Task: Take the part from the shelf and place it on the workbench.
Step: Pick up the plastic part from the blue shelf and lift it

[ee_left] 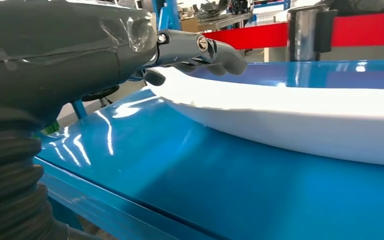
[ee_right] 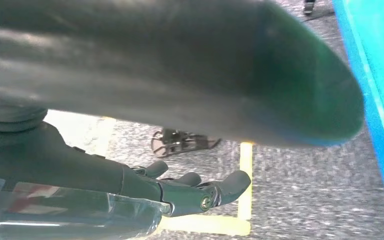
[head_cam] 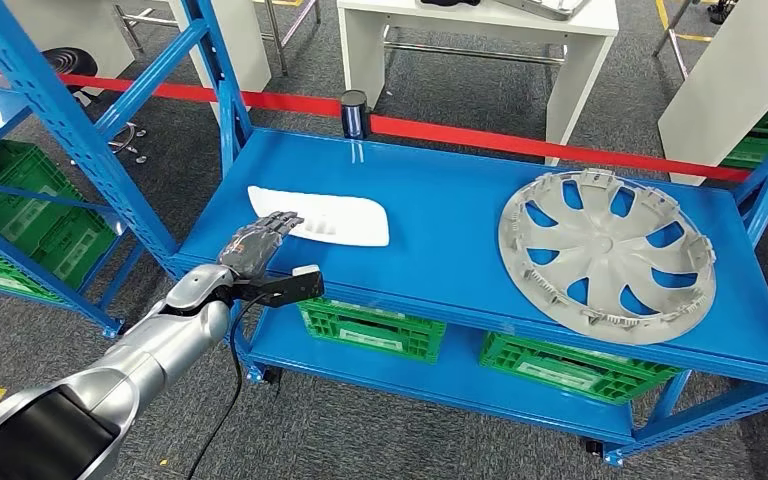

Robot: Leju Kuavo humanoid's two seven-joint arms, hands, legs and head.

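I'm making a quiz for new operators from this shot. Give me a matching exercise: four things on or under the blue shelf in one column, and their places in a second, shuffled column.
Things:
1. white part
2. grey wheel cover
3. green crates
4. dark cylinder

Places:
A. on the lower tier, under the top surface
B. at the far edge, by the red tape
C. on the right half of the top surface
D. on the left half, under the fingers of the left hand

Pairs: 1-D, 2-C, 3-A, 4-B
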